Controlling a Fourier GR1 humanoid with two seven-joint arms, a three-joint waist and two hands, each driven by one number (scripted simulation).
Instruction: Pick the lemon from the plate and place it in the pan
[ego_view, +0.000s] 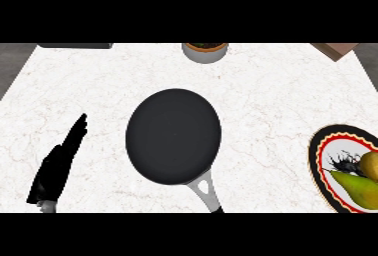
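the lemon (371, 165) sits on the plate (319, 150) at the right edge beside a pear (358, 187); left hand (63, 160) rests with straight fingers; reach from the right, avoid the pear, then carry it left to the pan (173, 136)

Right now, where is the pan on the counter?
In the head view the pan lies at the counter's middle, handle toward the robot. The left hand is at its left and the plate at its right.
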